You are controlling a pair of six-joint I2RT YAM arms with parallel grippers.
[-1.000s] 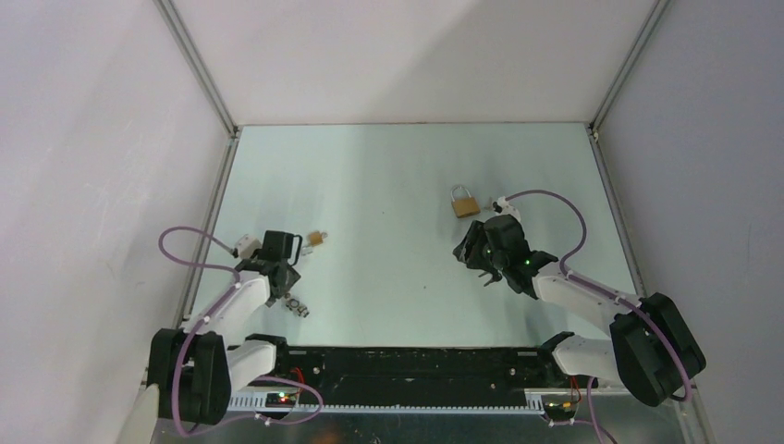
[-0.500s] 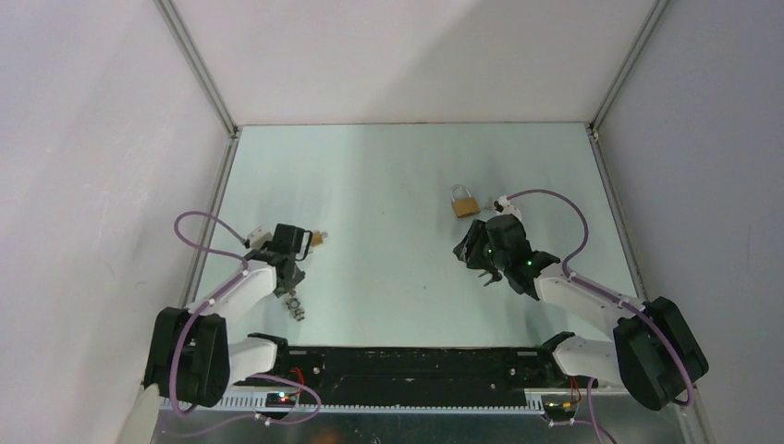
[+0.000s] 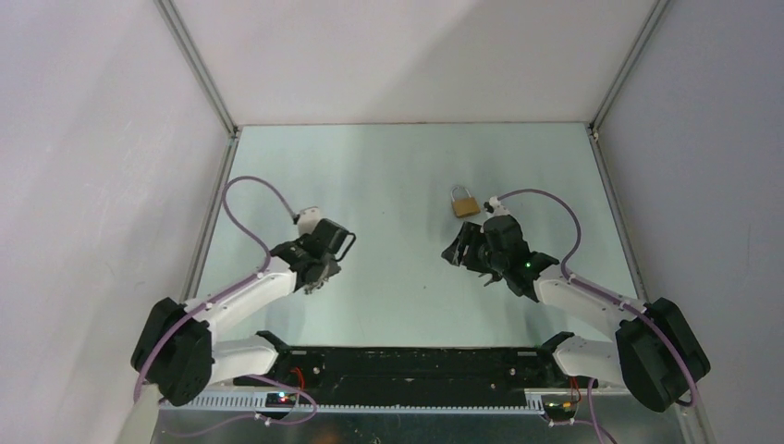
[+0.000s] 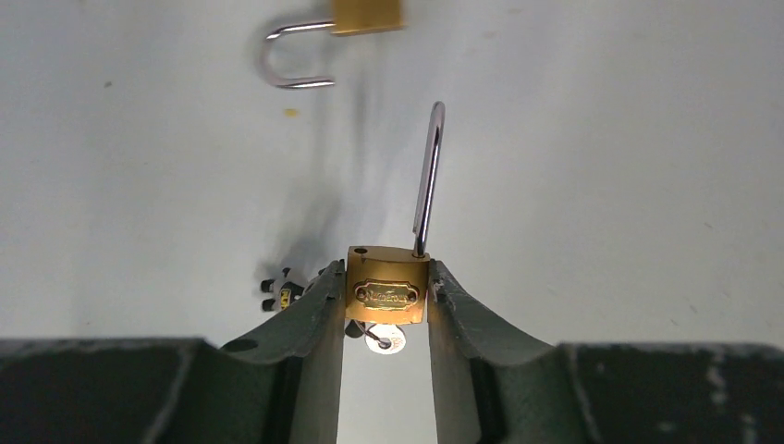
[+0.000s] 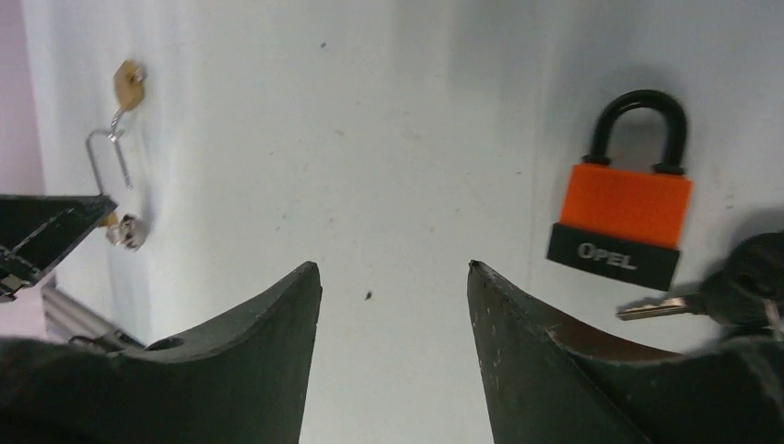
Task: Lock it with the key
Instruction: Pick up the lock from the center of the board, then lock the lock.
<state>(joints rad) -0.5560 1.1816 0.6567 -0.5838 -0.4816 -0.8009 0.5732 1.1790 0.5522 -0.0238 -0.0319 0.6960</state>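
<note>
It was a robotics lab test cell: plain white panels (image 3: 407, 55) on aluminium rails (image 3: 199, 65) boxed the pale table (image 3: 388, 166), with the left arm (image 3: 242, 296) and right arm (image 3: 584, 294) bolted at the table's near edge.

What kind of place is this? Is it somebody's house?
Most likely a robot test booth in a lab. Plain white walls on metal rails box in a table, two robot arms are bolted at its near edge, and padlocks lie on it.

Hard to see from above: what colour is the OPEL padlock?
OPEL padlock: orange, black base and shackle; best in right wrist view.
</note>
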